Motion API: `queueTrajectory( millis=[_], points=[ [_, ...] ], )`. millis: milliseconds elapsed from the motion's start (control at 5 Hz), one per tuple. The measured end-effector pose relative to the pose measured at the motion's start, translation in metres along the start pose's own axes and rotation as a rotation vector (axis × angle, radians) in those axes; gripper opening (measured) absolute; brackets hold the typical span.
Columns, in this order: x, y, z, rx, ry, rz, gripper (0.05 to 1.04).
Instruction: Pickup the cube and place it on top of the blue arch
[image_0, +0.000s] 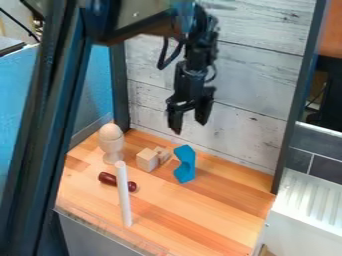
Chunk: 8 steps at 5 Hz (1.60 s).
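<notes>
My gripper (189, 125) hangs open in the upper middle of the camera view, well above the counter, with nothing between its two fingers. Below it and slightly left, a pale wooden cube (146, 160) rests on the wooden surface. Right of the cube is the blue arch (185, 164), standing on the counter with its curved notch facing left. A smaller notched wooden block (162, 154) sits between them, close behind the cube.
An egg-shaped wooden piece on a cup (111, 144) stands at the left. A dark red rod (116, 181) lies behind an upright white stick (123, 195). The whitewashed plank wall (247, 125) rises behind, and dark posts frame the counter (200, 220).
</notes>
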<state>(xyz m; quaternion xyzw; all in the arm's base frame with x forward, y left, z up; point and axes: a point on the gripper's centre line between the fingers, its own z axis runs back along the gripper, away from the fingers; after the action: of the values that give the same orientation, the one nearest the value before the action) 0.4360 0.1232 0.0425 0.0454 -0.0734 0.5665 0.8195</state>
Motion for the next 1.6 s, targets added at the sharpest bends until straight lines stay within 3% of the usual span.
queueTrajectory(
  millis=[200, 400, 1000, 1600],
  points=[
    [0.013, 0.001, -0.003, -0.027, -0.002, 0.066, 1.0],
    [0.024, 0.008, -0.019, -0.032, 0.033, 0.148, 1.0],
    [0.048, 0.035, -0.04, 0.045, 0.007, 0.232, 1.0],
    [0.037, 0.056, -0.067, 0.094, 0.01, 0.182, 1.001]
  ],
)
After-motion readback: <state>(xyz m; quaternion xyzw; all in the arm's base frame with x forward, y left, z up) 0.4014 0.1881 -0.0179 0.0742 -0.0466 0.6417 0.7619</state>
